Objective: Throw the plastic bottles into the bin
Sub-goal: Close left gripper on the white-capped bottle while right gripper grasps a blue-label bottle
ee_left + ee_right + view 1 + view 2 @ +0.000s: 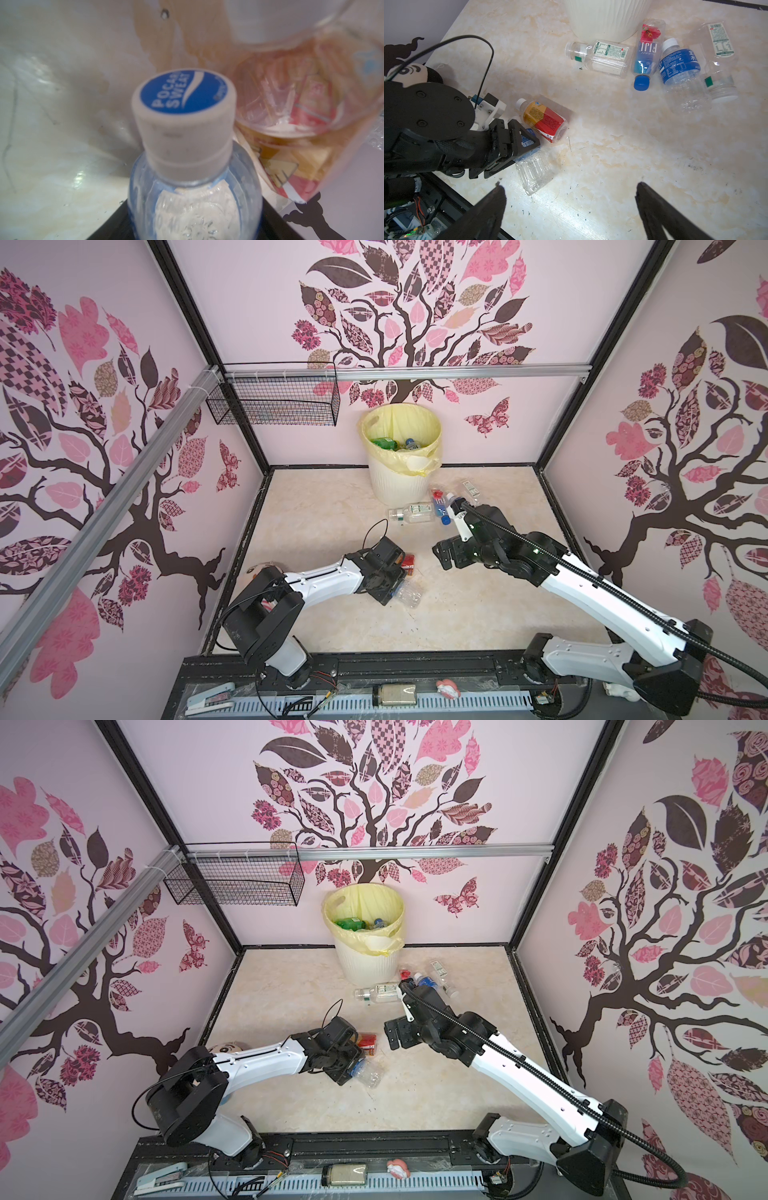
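At front-centre of the table, the left gripper straddles a clear bottle lying on its side. The wrist view has its cap dead centre, beyond the jaws, and its body between them. I can't tell whether the jaws are biting it or only flanking it.

My read is that this is the grasp step. To do it well:
- Grip at the shoulder just under the cap. The body looks thin-walled and will likely buckle and slip if squeezed mid-body.
- Lift straight up before swinging. The amber bottle lies just beside the far jaw and would get dragged by a sideways pull.
- Carry it above the rim of the bin and release over the mouth, not over the slumped fold of the bag.

Around it:
- The bin is at the back-centre, with a green bottle and others already inside.
- Four bottles lie at its foot on the right, one touching its base.
- The right gripper is spread wide and empty, parked mid-table. It sits close to the straight line to the bin, so arc left of it or go high.
- The plush toy behind the left arm and the wire basket on the rail are out of the way.
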Robot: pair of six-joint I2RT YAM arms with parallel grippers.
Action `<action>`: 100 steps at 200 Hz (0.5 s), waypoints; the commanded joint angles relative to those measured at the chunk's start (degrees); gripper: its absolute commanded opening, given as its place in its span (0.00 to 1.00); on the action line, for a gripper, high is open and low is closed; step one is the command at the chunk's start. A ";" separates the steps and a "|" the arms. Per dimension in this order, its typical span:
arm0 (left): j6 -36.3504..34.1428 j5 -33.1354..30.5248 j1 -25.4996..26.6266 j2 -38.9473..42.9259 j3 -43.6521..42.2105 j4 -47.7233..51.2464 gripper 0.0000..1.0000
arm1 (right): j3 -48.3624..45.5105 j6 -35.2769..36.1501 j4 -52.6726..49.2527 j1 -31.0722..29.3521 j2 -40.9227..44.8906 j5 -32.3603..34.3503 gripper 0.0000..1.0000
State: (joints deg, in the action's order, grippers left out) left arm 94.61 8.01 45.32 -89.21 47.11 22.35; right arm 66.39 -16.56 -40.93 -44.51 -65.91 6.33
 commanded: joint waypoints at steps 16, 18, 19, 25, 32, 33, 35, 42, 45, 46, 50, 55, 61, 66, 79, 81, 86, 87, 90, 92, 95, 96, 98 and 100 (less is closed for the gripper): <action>0.28 -1.68 0.23 0.36 -2.11 0.32 0.63 | 0.24 1.52 -0.16 -0.01 2.10 0.33 1.00; 0.28 -1.75 0.21 0.42 -2.16 0.35 0.63 | 0.25 1.59 -0.19 0.03 2.10 0.35 1.00; 0.21 -1.76 0.21 0.43 -2.18 0.38 0.63 | 0.24 1.60 -0.20 0.03 2.10 0.35 0.99; 0.20 -1.81 0.22 0.72 -2.55 0.48 0.61 | 0.27 1.70 -0.09 -0.01 2.10 0.28 0.99; 0.06 -1.94 0.21 1.08 -2.89 0.46 0.60 | 0.15 1.92 -0.03 0.04 2.10 0.35 1.00; 0.06 -1.94 0.21 1.20 -2.94 0.48 0.60 | 0.14 1.90 -0.03 0.04 2.10 0.35 0.99; 0.05 -1.99 0.21 1.29 -3.02 0.65 0.60 | 0.17 2.02 0.01 0.04 2.10 0.35 1.00; -0.12 -2.20 0.21 1.86 -3.24 1.01 0.59 | 0.17 2.10 0.06 0.03 2.03 0.27 1.00; -0.18 -2.34 0.19 2.07 -3.34 1.15 0.59 | 0.20 2.14 0.12 0.04 1.95 0.22 1.00; -0.20 -2.36 0.20 2.09 -3.43 1.18 0.59 | 0.17 2.18 0.13 0.04 1.94 0.24 1.00; -0.33 -2.43 0.21 2.53 -3.52 1.36 0.58 | 0.30 2.30 0.18 0.03 1.88 0.18 0.99; -0.53 -2.51 0.21 3.01 -3.84 1.52 0.58 | 0.28 2.32 0.16 0.01 1.84 0.13 1.00; -0.84 -2.61 0.22 3.60 -3.99 1.75 0.58 | 0.32 2.39 0.19 0.03 1.75 0.07 1.00; -1.18 -2.77 0.21 4.10 -4.04 2.06 0.57 | 0.42 2.33 0.15 0.04 1.67 -0.02 0.99; -2.23 -3.25 0.21 5.19 -3.96 3.29 0.57 | 0.57 2.41 0.27 0.11 1.43 -0.39 0.99; -2.41 -3.33 0.21 5.41 -3.91 3.44 0.57 | 0.60 2.41 0.27 0.08 1.40 -0.47 1.00; -2.87 -3.46 0.21 5.78 -3.78 3.89 0.57 | 0.73 2.40 0.32 0.13 1.27 -0.59 1.00; -2.99 -3.50 0.21 5.84 -3.74 4.00 0.57 | 0.70 2.36 0.32 0.08 1.25 -0.69 1.00; -3.21 -3.64 0.21 6.04 -3.67 4.40 0.57 | 0.76 2.40 0.33 0.11 1.23 -0.75 1.00; -3.25 -3.76 0.23 6.28 -3.62 4.66 0.57 | 0.76 2.40 0.32 0.12 1.16 -0.82 1.00; -3.45 -3.91 0.21 6.51 -3.49 5.05 0.57 | 0.86 2.33 0.39 0.13 1.18 -0.98 1.00; -3.50 -3.94 0.21 6.59 -3.46 5.20 0.57 | 0.90 2.37 0.40 0.13 1.11 -1.06 1.00; -3.67 -4.00 0.21 6.81 -3.39 5.37 0.57 | 0.99 2.33 0.41 0.13 1.06 -1.12 0.99; -3.76 -4.09 0.21 6.95 -3.36 5.61 0.57 | 1.06 2.37 0.41 0.10 1.01 -1.22 1.00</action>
State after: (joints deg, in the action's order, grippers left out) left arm 93.30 6.04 45.41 -84.73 44.12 24.18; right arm 66.35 -14.92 -40.86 -44.51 -65.49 6.13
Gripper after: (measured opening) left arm 0.595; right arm 0.995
